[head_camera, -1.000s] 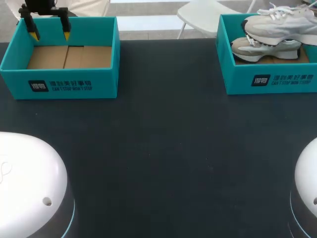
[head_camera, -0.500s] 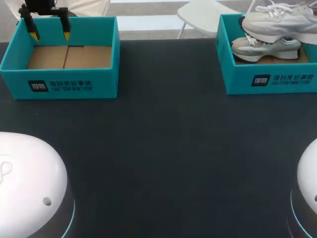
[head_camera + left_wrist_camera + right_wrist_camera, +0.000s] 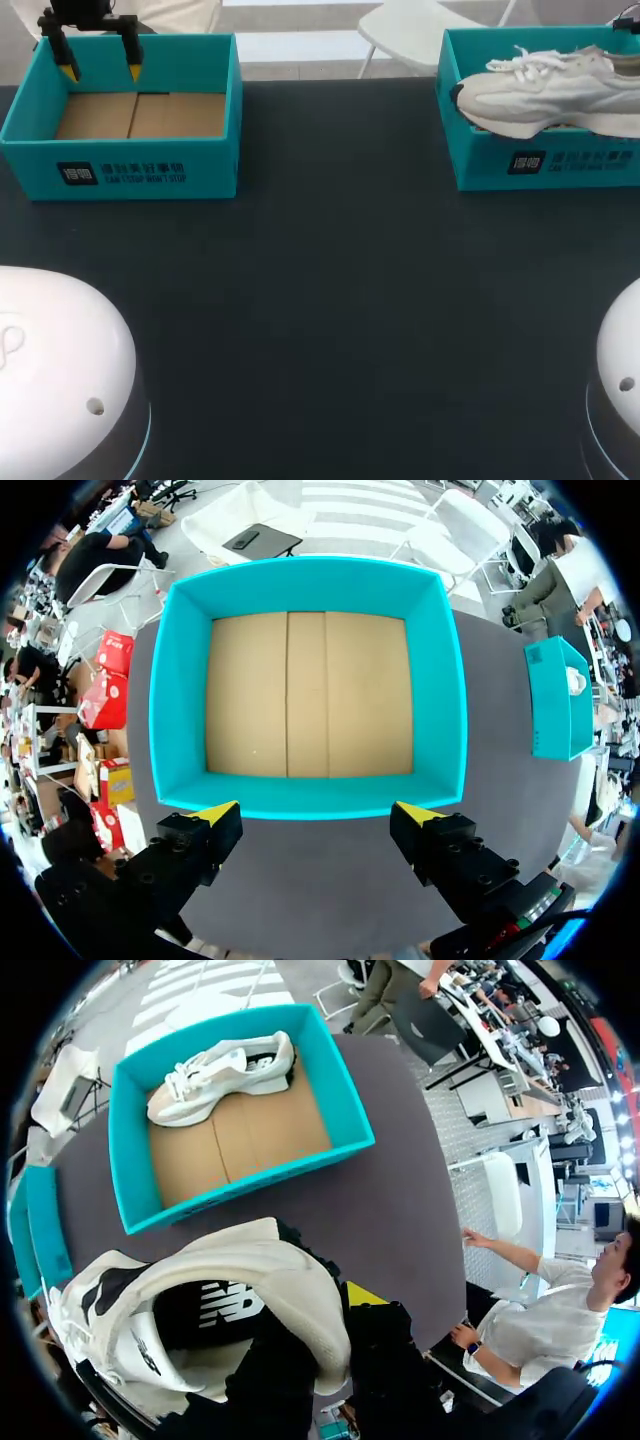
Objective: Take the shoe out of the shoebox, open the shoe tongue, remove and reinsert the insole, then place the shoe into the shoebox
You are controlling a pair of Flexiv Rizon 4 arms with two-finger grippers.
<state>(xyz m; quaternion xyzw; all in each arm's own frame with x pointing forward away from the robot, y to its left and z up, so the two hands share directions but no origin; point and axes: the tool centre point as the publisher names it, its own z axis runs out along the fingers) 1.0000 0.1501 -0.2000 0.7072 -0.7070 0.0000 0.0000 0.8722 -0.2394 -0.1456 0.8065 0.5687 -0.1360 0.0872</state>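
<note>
Shoe [image 3: 545, 92] hangs above right shoebox [image 3: 480, 165], heel collar apparently pinched in right claw [image 3: 325, 1332]; second shoe [image 3: 225, 1075] lies inside the box. Left claw [image 3: 100, 70] spread wide at far rim of left box [image 3: 140, 178], cardboard floor showing.

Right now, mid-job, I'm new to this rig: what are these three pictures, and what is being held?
It is a robot with two arms at a dark table. The wide picture looks down from above and behind; each round one looks out from an arm's wrist. The left jaws hang open at the edge of an empty teal cardboard shoebox. The right jaws grip a pale grey-white laced sneaker by its heel, in the air by a second teal shoebox, where a matching sneaker lies.
</note>
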